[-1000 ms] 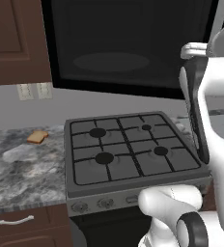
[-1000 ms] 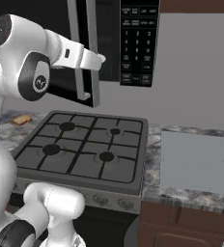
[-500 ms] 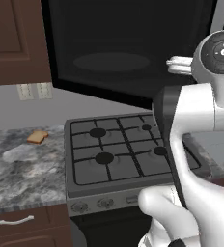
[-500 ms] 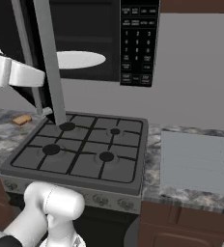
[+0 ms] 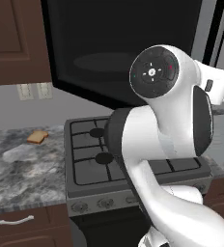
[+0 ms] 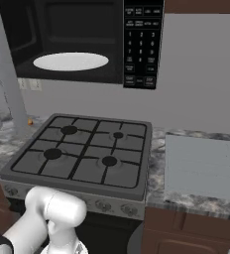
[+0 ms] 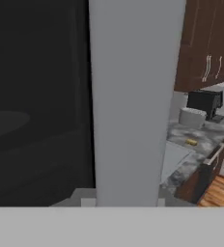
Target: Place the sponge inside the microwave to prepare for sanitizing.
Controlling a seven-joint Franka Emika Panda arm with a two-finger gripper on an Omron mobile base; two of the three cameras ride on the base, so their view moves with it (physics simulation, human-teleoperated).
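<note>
The microwave (image 6: 77, 44) hangs above the stove with its door swung wide open to the left. Its white turntable (image 6: 71, 61) lies bare inside, and the black keypad panel (image 6: 143, 44) is to the right of the cavity. The door's dark glass (image 5: 119, 53) faces the left base camera, and its grey edge (image 6: 8, 74) stands up at the left. In the hand view that grey door edge (image 7: 133, 96) is very close. Far beyond it a small mustard-yellow block, apparently the sponge (image 7: 191, 142), lies on a marble counter. My arm's white elbow (image 5: 157, 111) bulks over the stove.
A grey gas stove (image 6: 82, 154) sits under the microwave, with a grey slab (image 6: 206, 166) on the counter to its right. A bread slice (image 5: 36, 137) lies on the marble counter to the left. Near the sponge stand a black appliance (image 7: 205, 102) and a pale pot (image 7: 191, 116).
The microwave door has swung from almost shut to wide open. My arm has swept left, out of the right base view, and its elbow now looms in the left base view.
</note>
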